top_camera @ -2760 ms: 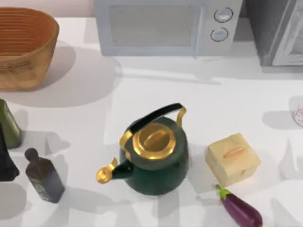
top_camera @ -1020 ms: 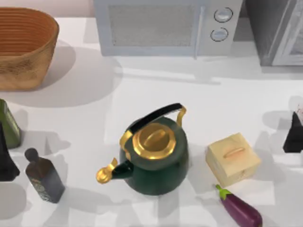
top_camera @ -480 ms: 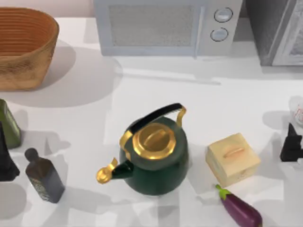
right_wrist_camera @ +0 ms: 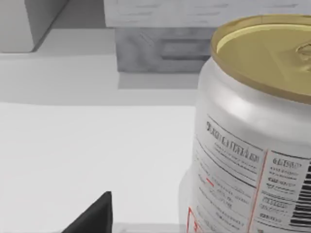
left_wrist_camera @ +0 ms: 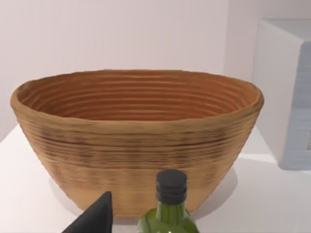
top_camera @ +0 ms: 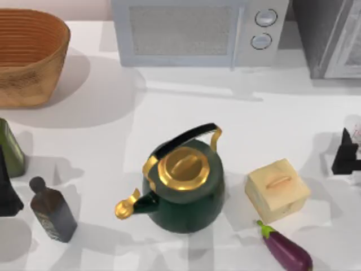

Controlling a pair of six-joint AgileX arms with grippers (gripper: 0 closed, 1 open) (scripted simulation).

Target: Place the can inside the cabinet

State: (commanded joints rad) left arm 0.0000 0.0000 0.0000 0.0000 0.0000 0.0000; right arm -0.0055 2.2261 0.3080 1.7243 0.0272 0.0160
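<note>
The can (top_camera: 356, 130), pale with faint red print, stands at the table's right edge. In the right wrist view the can (right_wrist_camera: 252, 131) looms close, silver with a gold lid. My right gripper (top_camera: 345, 154) is just in front of and left of it, open, with nothing in its grasp. One dark fingertip (right_wrist_camera: 95, 216) shows beside the can, apart from it. The cabinet (top_camera: 330, 36), dull grey with a paler door panel, stands at the back right, its base (right_wrist_camera: 163, 48) behind the can. My left gripper (top_camera: 5, 192) is parked at the left edge, open.
A green and gold kettle (top_camera: 183, 183) sits mid-table, with a tan box (top_camera: 277, 189) and an eggplant (top_camera: 286, 250) to its right. The microwave (top_camera: 197, 31) is at the back, the wicker basket (top_camera: 28, 53) back left. A green bottle (top_camera: 10, 148) and a dark bottle (top_camera: 52, 210) stand at left.
My right gripper came into view from the right edge and has moved away from the front edge, closer to the can. The left arm and the objects have not moved.
</note>
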